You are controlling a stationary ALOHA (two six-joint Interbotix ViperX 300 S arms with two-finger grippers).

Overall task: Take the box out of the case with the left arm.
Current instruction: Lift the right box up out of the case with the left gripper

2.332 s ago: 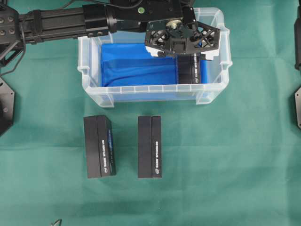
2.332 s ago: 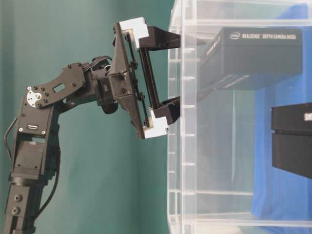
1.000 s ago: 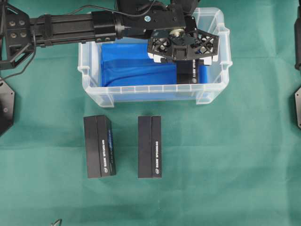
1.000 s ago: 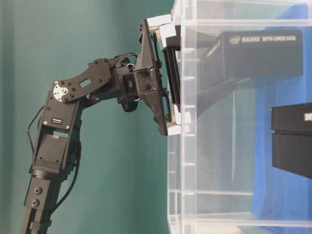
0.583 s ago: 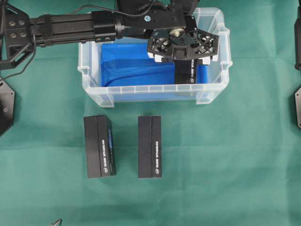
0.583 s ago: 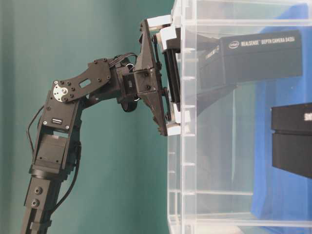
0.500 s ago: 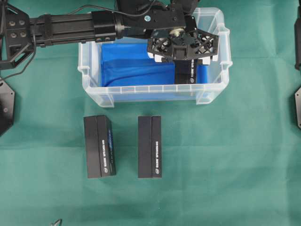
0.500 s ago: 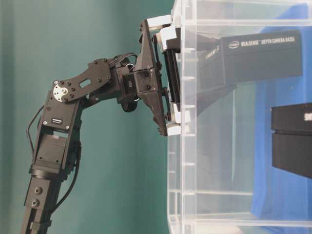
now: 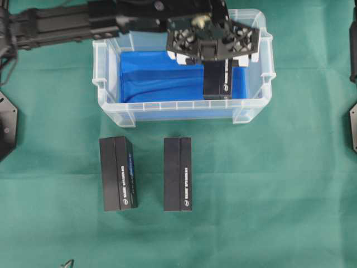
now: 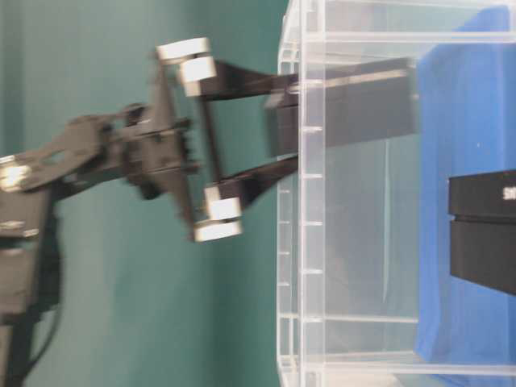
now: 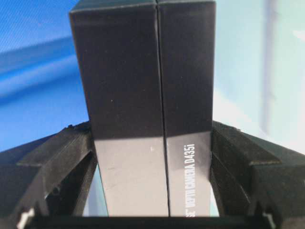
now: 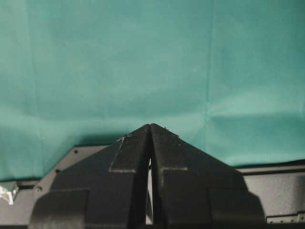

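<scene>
Black card fills the left wrist view: the box (image 11: 143, 109) stands between the two fingers (image 11: 47, 162) of the left end effector (image 9: 212, 53), which press on its side faces low down, so it is held near one end only. Printed in white up its nearer face I can read "DEPTH CAMERA D435i"; the line runs on below the edge of the view.

From overhead, the box hangs from that end effector inside the case (image 9: 167, 106), over the right part of the blue lining (image 9: 156, 78) and near the right wall. The table-level view is blurred around the arm, yet it shows the box reaching through the level of the clear rim, partly in and partly out.

Risks, as I judge them: the grip sits at one end, so the long free part could swing or slip out if the lift is jerky. The box is also close to the right wall and rim; a sideways drift before it is fully clear could catch it there, tilt it in the fingers or drag the light case along the bench (image 9: 279, 195).

Nearer the front of the bench, two similar black boxes (image 9: 117, 173) (image 9: 177, 173) lie side by side and apart, outside the case; each has white print along it too small to read.

Farthest off, the right end effector (image 12: 150, 157) hangs over bare green cloth, its fingers pressed together on nothing.
</scene>
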